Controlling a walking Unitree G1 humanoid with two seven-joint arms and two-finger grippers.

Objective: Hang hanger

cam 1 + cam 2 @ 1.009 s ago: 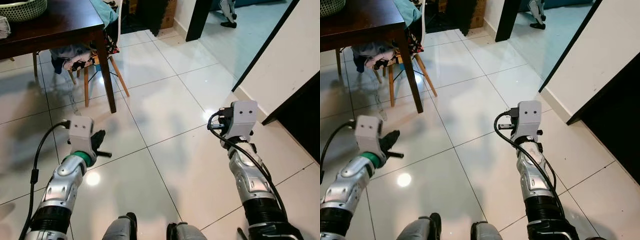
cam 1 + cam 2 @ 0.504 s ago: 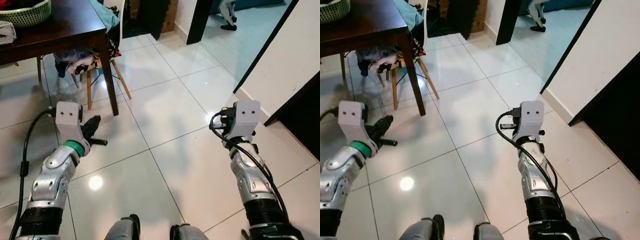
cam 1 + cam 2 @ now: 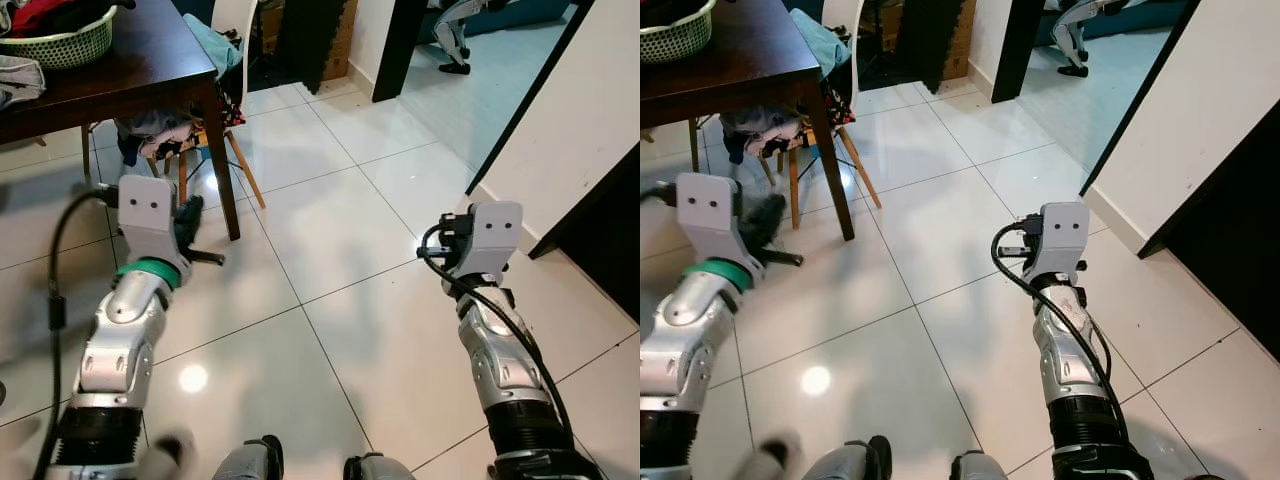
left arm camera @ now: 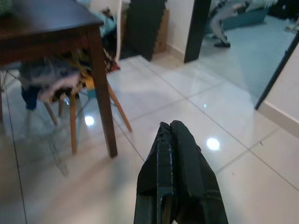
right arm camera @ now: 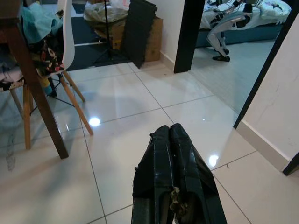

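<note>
Floor: glossy white tiles [image 3: 330,200] under me, doorway ahead.
Table: dark wood table [image 3: 120,70], laundry basket [image 3: 60,40] on top.
Left pincer [image 4: 172,140]: clenched, empty, raised near the table leg.
Right pincer [image 5: 170,140]: clenched, empty.
Hanger: I can't spot it.

Glossy white tiled floor [image 3: 330,200], dark wooden table [image 3: 120,75] standing on it, green laundry basket [image 3: 60,42] on the tabletop

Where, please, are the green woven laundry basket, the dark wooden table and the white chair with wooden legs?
Green woven laundry basket [image 3: 62,45], left eye view, on its woven side wall.
Dark wooden table [image 3: 120,85], left eye view, on the bare tabletop.
White chair with wooden legs [image 5: 68,32], right wrist view, on its white backrest.
</note>
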